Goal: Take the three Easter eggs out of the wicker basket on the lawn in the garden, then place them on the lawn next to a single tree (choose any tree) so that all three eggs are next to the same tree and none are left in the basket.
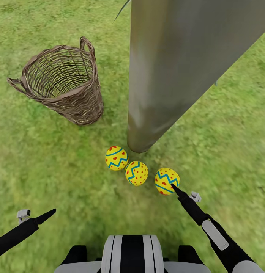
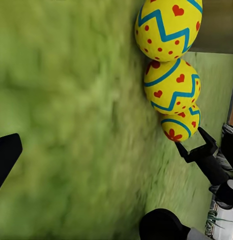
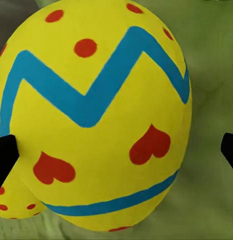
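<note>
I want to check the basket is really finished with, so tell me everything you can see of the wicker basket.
The wicker basket is small, round and brown, woven from what looks like thin cane with open gaps in its walls, a thicker braided rim and a loop handle on each of two opposite sides. It stands on the lawn, leaning a little in the head view, to the left of the tree trunk and apart from it. Its inside looks empty. Nothing touches it but the grass.
</note>
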Robot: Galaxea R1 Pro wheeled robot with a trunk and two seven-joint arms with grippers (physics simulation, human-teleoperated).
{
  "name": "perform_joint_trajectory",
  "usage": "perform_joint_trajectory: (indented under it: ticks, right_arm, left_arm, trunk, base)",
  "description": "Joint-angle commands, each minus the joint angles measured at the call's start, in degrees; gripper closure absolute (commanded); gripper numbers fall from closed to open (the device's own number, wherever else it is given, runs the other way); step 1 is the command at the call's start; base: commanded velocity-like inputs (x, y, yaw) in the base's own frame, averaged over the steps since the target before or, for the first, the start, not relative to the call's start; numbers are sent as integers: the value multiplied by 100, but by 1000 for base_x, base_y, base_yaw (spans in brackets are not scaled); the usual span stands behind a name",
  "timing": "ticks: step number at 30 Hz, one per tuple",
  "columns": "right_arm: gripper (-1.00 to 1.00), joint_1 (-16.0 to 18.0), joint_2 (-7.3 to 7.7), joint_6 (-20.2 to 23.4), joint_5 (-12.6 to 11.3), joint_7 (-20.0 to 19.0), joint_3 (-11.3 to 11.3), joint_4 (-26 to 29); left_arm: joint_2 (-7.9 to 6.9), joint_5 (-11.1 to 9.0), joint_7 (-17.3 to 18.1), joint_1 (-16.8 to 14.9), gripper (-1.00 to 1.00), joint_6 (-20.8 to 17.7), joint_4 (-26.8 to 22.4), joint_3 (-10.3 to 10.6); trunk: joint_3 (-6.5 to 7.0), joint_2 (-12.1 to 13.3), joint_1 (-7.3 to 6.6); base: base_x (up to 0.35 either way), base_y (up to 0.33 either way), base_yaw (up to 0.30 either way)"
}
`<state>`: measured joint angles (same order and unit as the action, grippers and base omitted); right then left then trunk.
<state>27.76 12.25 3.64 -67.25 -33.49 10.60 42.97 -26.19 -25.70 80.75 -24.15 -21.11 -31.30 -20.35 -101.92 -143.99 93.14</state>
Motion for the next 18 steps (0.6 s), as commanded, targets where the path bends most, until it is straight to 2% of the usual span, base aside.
perform_joint_trajectory:
  ticks: [1,8,18]
  right_arm:
    - [-100,2,5,31,-51,0,12,-8]
    - [-100,2,5,31,-51,0,12,-8]
    - [-100,2,5,31,-51,-6,15,1]
  left_arm:
    - [0,-5,20,-2,-100,-60,1,-4]
    - [0,-5,20,-2,-100,-60,1,-5]
    - [-3,-5,20,-2,-100,-61,1,-5]
  trunk:
    - [-2,-1,0]
    - [-2,-1,0]
    - [153,9,-18]
  base:
    - [0,0,0]
    - [0,0,0]
    - [0,0,0]
